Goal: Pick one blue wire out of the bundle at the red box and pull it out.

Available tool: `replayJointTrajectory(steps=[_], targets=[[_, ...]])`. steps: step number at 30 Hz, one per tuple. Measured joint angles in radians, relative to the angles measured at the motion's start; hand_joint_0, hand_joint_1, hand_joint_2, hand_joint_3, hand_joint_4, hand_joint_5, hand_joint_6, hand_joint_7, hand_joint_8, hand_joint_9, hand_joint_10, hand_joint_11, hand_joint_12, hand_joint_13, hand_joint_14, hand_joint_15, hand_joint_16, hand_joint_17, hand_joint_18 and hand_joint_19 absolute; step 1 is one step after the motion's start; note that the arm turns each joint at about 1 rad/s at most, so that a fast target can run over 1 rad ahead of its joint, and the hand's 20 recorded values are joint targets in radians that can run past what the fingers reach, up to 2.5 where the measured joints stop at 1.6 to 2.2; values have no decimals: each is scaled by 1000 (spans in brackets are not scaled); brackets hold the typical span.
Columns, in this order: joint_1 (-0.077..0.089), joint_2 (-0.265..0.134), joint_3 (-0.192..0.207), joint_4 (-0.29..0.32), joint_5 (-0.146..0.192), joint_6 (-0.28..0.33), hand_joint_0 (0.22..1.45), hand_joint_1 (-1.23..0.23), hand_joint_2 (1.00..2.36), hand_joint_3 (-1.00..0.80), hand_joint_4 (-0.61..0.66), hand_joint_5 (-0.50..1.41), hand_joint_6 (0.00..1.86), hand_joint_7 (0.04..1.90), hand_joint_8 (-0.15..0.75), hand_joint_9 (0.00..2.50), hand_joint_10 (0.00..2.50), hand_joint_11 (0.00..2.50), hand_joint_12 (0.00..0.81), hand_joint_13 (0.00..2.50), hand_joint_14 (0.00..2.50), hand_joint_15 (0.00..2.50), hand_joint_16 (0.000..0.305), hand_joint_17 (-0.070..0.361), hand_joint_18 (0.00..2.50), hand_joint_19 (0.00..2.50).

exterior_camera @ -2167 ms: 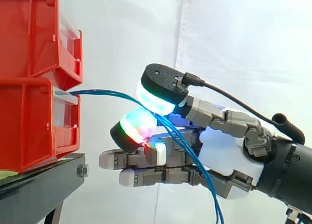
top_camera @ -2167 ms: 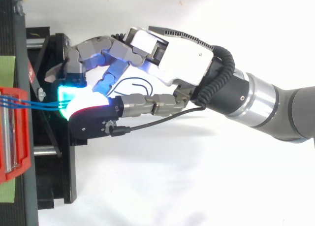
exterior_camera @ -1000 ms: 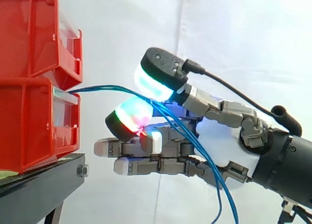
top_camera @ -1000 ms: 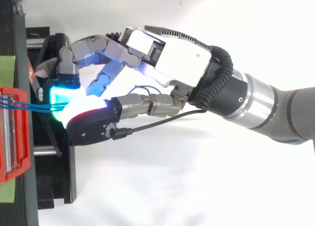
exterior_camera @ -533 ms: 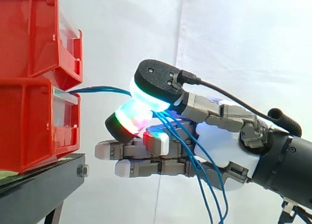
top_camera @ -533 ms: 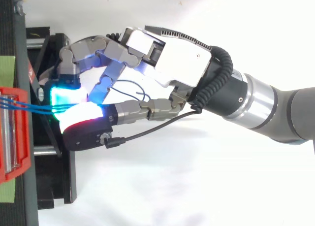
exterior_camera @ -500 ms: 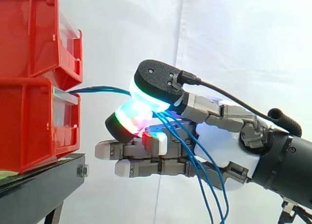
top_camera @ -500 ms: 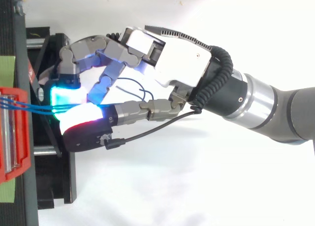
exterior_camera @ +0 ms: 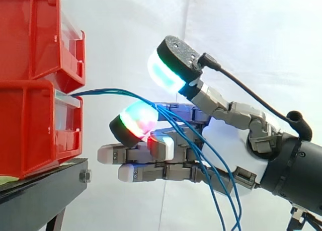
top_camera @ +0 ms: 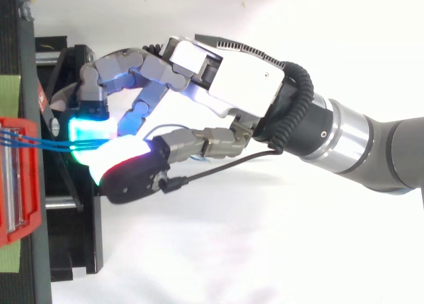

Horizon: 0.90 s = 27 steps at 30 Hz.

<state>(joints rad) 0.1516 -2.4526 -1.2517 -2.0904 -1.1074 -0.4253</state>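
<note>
Trailing from the lower red bin (exterior_camera: 30, 125), thin blue wires (exterior_camera: 108, 91) were draped over one glowing fingertip (exterior_camera: 141, 119) of the hand (exterior_camera: 226, 150). The hand was spread, with the thumb held clear above and nothing pinched. The wires were judged limp, light and slippery, and best pinched singly near the bin.

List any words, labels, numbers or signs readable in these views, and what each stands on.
No readable text.
The small red tag on the black stand bears pale marks, too small to read.
The red bins, green tape, blue wires and robot hand show no print.
</note>
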Motion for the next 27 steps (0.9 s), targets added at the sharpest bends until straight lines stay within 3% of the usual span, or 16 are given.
replayJointTrajectory(steps=[6, 14, 19, 22, 23, 27], targets=[[0, 0, 0, 0, 0, 0, 579, -766, 1012, -204, 184, -56, 823, 1266, 290, 1510, 25, 1002, 386, 736, 12, 324, 52, 117, 681, 365], [0, 0, 0, 0, 0, 0, 593, -902, 1014, -196, 150, -77, 847, 1261, 263, 1382, 26, 1010, 366, 660, 13, 328, 49, 110, 624, 356], [0, 1, 0, 1, 0, 0, 575, -957, 1000, -496, 187, -100, 851, 1234, 244, 1282, 26, 1013, 350, 576, 13, 318, 47, 105, 546, 366], [0, 0, 0, 1, 0, 0, 484, -796, 1000, -500, 202, -98, 844, 1204, 263, 1296, 23, 979, 374, 587, 12, 319, 51, 115, 564, 377], [0, 0, 0, 2, 0, 0, 470, -675, 1000, -500, 207, -95, 839, 1180, 263, 1314, 21, 958, 379, 589, 12, 313, 52, 118, 570, 380], [0, 0, 0, 1, 0, 0, 507, -368, 1000, -500, 185, -77, 792, 1192, 247, 1357, 24, 929, 370, 594, 13, 312, 50, 112, 553, 423]])
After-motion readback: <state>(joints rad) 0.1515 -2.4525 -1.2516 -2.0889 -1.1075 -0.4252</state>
